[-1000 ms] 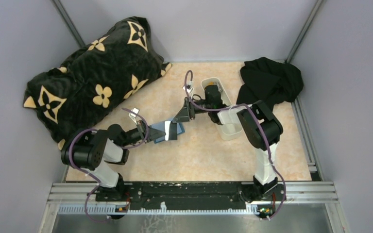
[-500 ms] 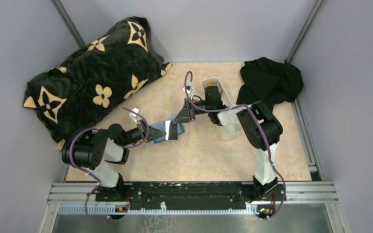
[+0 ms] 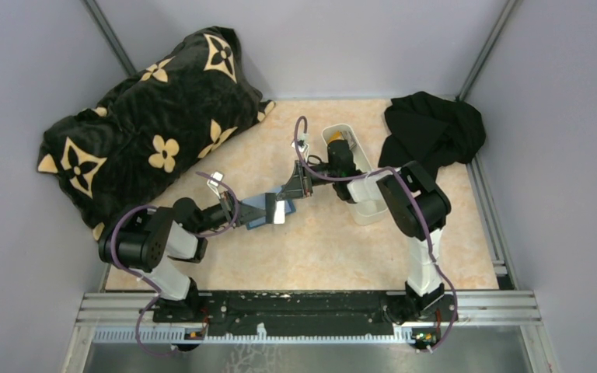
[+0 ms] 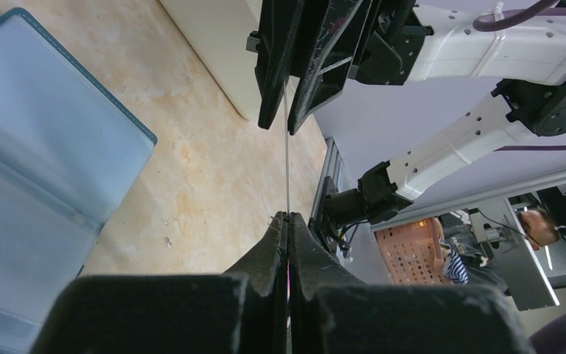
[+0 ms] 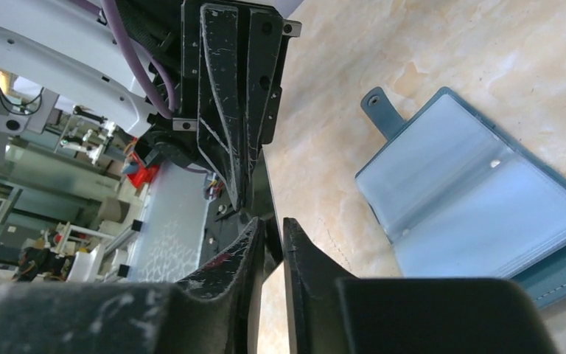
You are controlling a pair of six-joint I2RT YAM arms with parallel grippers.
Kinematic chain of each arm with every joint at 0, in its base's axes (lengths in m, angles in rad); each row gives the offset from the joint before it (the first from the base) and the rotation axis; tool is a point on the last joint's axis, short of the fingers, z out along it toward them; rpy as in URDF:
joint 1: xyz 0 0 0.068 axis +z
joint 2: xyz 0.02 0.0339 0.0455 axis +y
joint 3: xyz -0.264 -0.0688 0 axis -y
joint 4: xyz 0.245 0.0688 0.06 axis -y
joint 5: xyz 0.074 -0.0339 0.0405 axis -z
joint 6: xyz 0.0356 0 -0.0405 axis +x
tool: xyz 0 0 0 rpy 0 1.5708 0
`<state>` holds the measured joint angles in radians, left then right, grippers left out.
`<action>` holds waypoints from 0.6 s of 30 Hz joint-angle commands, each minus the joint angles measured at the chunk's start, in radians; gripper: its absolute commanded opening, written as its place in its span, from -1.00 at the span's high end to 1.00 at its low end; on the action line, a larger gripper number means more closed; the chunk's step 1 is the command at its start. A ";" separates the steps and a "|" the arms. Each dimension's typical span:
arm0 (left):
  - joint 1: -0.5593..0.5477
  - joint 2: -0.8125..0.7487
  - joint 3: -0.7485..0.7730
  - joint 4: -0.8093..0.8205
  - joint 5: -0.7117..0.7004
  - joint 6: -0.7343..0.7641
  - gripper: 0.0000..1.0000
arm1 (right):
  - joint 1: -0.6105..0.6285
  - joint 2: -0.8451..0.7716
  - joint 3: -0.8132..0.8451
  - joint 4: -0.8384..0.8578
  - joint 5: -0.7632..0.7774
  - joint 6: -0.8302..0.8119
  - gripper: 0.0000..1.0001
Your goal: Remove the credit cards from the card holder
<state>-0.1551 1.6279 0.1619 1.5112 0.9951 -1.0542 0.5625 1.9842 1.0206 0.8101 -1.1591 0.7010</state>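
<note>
Here's the bench [image 3: 319, 252], a pale orange marbled top between grey walls. Far left, a big black pillow [image 3: 155, 116] with tan flower shapes sprawls over that corner and presses against the left wall. Over in the far right corner there's a crumpled black cloth [image 3: 431, 128] bunched in a heap. Near it, a long white tray [image 3: 368, 211] lies at a slant, right of centre. And around the middle of the bench, left of the tray, the card holder [image 5: 479, 199] lies flat and spread open, pale blue inside facing up, teal border showing, its little strap tab poking out at one side.
</note>
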 commanded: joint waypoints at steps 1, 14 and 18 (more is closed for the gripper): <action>-0.004 -0.012 0.012 0.278 -0.001 0.015 1.00 | 0.011 0.014 -0.006 0.097 -0.028 0.018 0.79; 0.003 0.005 -0.031 0.279 -0.069 0.025 0.27 | -0.027 -0.034 -0.014 0.234 0.042 0.139 1.00; 0.011 -0.005 -0.073 0.279 -0.127 0.042 0.09 | -0.090 -0.113 -0.037 0.173 0.178 0.088 1.00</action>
<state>-0.1532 1.6276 0.1265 1.5112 0.9333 -1.0374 0.5339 1.9804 0.9977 0.9546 -1.1091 0.8215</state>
